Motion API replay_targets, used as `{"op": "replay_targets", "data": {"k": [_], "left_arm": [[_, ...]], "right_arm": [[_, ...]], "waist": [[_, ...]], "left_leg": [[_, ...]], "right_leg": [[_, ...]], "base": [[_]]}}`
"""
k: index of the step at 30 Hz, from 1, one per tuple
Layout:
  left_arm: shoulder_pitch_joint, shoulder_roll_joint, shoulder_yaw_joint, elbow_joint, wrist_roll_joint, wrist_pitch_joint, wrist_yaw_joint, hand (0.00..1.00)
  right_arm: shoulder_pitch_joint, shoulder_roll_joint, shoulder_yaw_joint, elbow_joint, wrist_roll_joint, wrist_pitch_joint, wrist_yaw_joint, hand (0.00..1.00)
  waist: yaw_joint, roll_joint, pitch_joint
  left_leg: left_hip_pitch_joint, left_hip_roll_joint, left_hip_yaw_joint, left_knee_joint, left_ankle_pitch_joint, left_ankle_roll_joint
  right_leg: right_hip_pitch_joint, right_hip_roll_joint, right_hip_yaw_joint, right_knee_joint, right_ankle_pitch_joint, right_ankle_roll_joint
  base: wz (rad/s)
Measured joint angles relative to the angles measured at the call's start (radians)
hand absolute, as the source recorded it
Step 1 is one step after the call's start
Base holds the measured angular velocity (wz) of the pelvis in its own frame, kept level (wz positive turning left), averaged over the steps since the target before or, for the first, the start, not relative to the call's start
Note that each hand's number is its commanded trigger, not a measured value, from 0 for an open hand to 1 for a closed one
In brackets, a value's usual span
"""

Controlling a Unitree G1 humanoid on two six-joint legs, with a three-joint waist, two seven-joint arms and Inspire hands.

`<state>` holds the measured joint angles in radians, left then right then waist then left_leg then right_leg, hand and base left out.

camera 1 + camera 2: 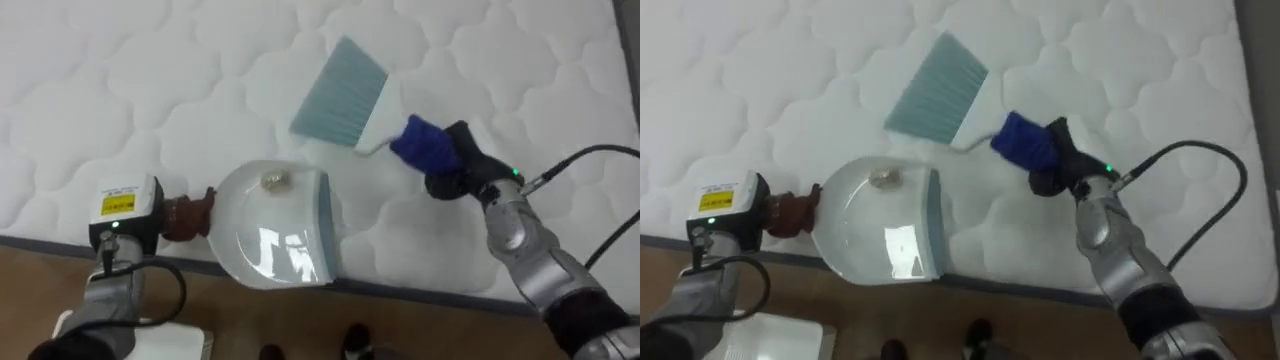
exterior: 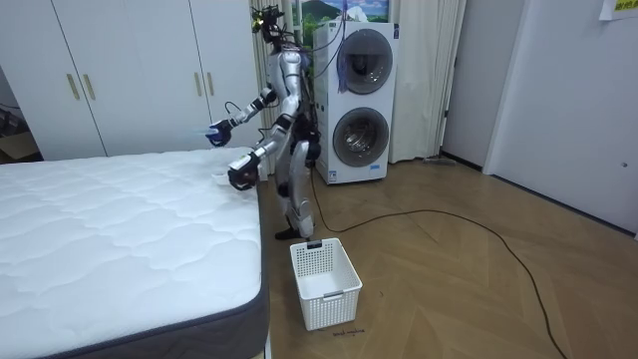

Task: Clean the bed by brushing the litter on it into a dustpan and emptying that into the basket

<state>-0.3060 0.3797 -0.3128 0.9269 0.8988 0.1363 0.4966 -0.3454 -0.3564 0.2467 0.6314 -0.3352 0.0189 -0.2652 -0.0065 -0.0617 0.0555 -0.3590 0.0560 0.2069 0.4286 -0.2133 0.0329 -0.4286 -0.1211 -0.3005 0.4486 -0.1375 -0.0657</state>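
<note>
Litter first: one small tan scrap (image 1: 272, 180), crumpled and light-looking, shows within the pale dome of the dustpan (image 1: 265, 240), toward its back wall. Whether it rests inside the pan or is seen through the glossy plastic I cannot tell for sure, but it looks to be inside.

The dustpan straddles the near edge of the bed (image 1: 120, 90), with its grey-blue lip (image 1: 322, 225) turned toward the robot's right. Its reddish-brown handle (image 1: 188, 215) runs out to the left hand (image 1: 125, 215), whose fingers are wrapped around it.

The brush (image 1: 362, 108) lies further in from that edge, toward the middle of the bed. Its long axis runs on a diagonal. The blue grip (image 1: 420, 145) is low and to the right, clasped in the dark fingers of the right hand (image 1: 460, 168). The blue-grey bristles (image 1: 338, 92) fan up and to the left. They sit beyond the pan's lip, near it but not touching.

The relation that matters is bristles to lip. The left hand is the nearer one, and any sweep would need to draw the bristles toward the near edge and leftward into the pan's mouth. The quilted white mattress around the two tools shows no other debris that I can make out.

In the room view the robot stands at the bed's far corner, by the stacked washing machines (image 2: 357, 105).
</note>
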Motion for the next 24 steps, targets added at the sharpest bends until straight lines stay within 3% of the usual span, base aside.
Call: {"op": "replay_targets", "data": {"k": [2, 3, 5, 6, 8, 10, 11, 12, 17, 24], "left_arm": [[0.032, 0.004, 0.050, -0.033, 0.000, -0.003, 0.006, 1.00], [0.040, 0.004, 0.063, -0.040, -0.003, -0.003, 0.006, 1.00], [0.083, 0.000, 0.099, -0.076, -0.010, -0.005, 0.006, 1.00], [0.093, -0.003, 0.104, -0.087, -0.017, -0.007, 0.006, 1.00], [0.144, -0.007, 0.124, -0.136, -0.034, -0.017, 0.005, 1.00], [0.175, -0.007, 0.133, -0.174, -0.040, -0.014, 0.001, 1.00], [0.192, -0.006, 0.136, -0.196, -0.044, -0.011, -0.005, 1.00], [0.202, -0.007, 0.140, -0.212, -0.044, -0.011, -0.009, 1.00], [0.275, -0.011, 0.169, -0.289, -0.044, -0.013, -0.043, 1.00], [0.324, -0.010, 0.232, -0.418, -0.062, -0.016, -0.071, 1.00]], "right_arm": [[0.034, -0.010, -0.057, -0.016, 0.024, 0.000, -0.017, 1.00], [0.042, -0.013, -0.070, -0.025, 0.026, 0.000, -0.019, 1.00], [0.085, -0.020, -0.099, -0.059, 0.037, -0.002, -0.034, 1.00], [0.099, -0.020, -0.106, -0.061, 0.051, -0.008, -0.038, 1.00], [0.147, -0.021, -0.125, -0.067, 0.140, -0.011, -0.041, 0.99], [0.176, -0.021, -0.132, -0.075, 0.205, -0.009, -0.042, 0.60], [0.183, -0.021, -0.133, -0.076, 0.237, -0.006, -0.042, 0.24], [0.185, -0.021, -0.133, -0.078, 0.255, -0.004, -0.043, 0.00], [0.222, -0.021, -0.155, -0.133, 0.353, 0.004, -0.044, 0.00], [0.229, -0.033, -0.160, -0.249, 0.448, 0.004, -0.046, 0.00]], "waist": [[-0.009, -0.015, -0.0148], [-0.010, -0.017, -0.0185], [-0.015, -0.020, -0.0379], [-0.015, -0.020, -0.0402], [-0.014, -0.019, -0.0536], [-0.013, -0.015, -0.0602], [-0.013, -0.011, -0.0622], [-0.012, -0.010, -0.0630], [-0.006, 0.008, -0.0610], [0.008, 0.023, -0.0614]], "left_leg": [[0.038, 0.002, 0.000, -0.020, 0.004, -0.005], [0.048, 0.003, 0.000, -0.023, 0.004, -0.006], [0.108, 0.007, 0.000, -0.061, 0.006, -0.010], [0.129, 0.008, 0.000, -0.071, 0.006, -0.010], [0.204, 0.005, 0.000, -0.119, 0.008, -0.013], [0.239, 0.004, 0.001, -0.141, 0.009, -0.015], [0.253, 0.002, 0.002, -0.150, 0.009, -0.015], [0.261, 0.002, 0.002, -0.156, 0.009, -0.015], [0.360, 0.002, 0.001, -0.216, 0.013, -0.021], [0.388, 0.002, -0.002, -0.240, 0.019, -0.029]], "right_leg": [[0.038, 0.010, -0.001, -0.026, 0.003, 0.002], [0.049, 0.014, 0.000, -0.037, 0.004, 0.003], [0.113, 0.030, 0.000, -0.081, 0.014, 0.008], [0.137, 0.036, 0.000, -0.097, 0.017, 0.010], [0.208, 0.044, 0.001, -0.138, 0.018, 0.017], [0.241, 0.049, 0.002, -0.158, 0.021, 0.022], [0.252, 0.050, 0.007, -0.160, 0.022, 0.024], [0.255, 0.051, 0.014, -0.160, 0.022, 0.025], [0.349, 0.072, 0.049, -0.213, 0.027, 0.034], [0.363, 0.077, 0.051, -0.214, 0.027, 0.035]], "base": [[-0.02], [-0.06], [-0.08], [-0.04], [0.00], [-0.02], [-0.04], [-0.06], [0.00], [-0.02]]}}
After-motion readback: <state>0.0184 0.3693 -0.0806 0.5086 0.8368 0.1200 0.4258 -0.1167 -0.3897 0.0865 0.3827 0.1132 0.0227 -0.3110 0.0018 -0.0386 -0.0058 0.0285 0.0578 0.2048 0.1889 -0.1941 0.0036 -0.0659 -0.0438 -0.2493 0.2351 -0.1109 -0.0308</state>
